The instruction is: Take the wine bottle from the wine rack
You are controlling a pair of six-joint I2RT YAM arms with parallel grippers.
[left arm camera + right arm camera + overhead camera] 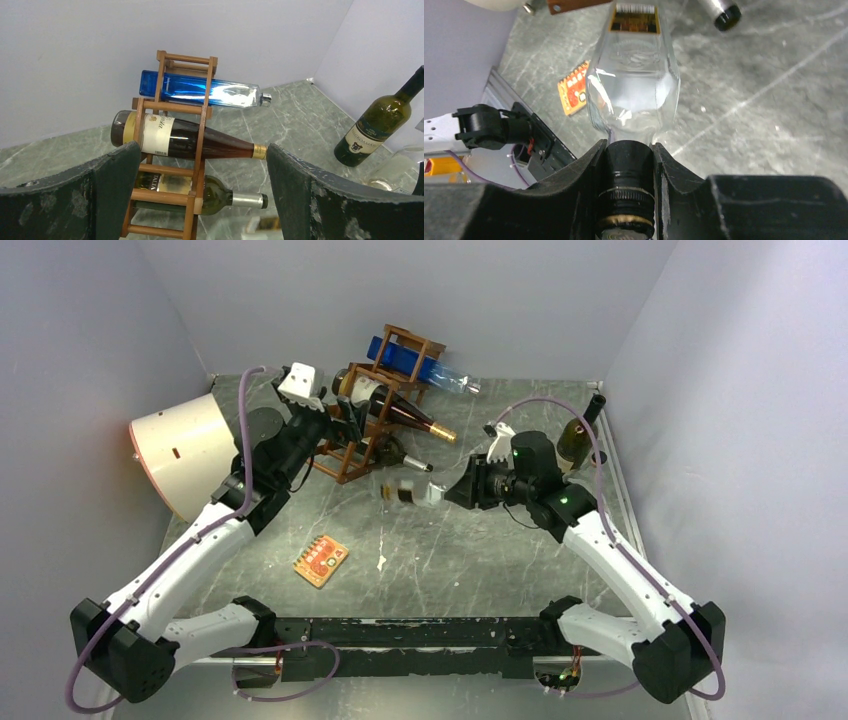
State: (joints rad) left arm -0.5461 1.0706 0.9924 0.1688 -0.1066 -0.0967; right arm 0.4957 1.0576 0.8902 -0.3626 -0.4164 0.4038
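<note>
The reddish-brown wooden wine rack [352, 452] stands at the back centre and also shows in the left wrist view [197, 150]. It holds a blue bottle [200, 90] on top, a dark bottle with a gold cap [210, 144] in the middle and a green bottle with a silver cap [227, 196] at the bottom. My right gripper [448, 493] is shut on the black-capped neck of a clear bottle [634, 85]. It holds the bottle lying level, out of the rack and in front of it [403, 491]. My left gripper [325, 418] is open and empty beside the rack, with its fingers [112, 190] framing it.
A cream drum [185, 450] lies at the left. A green wine bottle [577, 440] stands at the back right by the wall. An orange card [321, 560] lies on the marble table [450, 570] in front of the rack.
</note>
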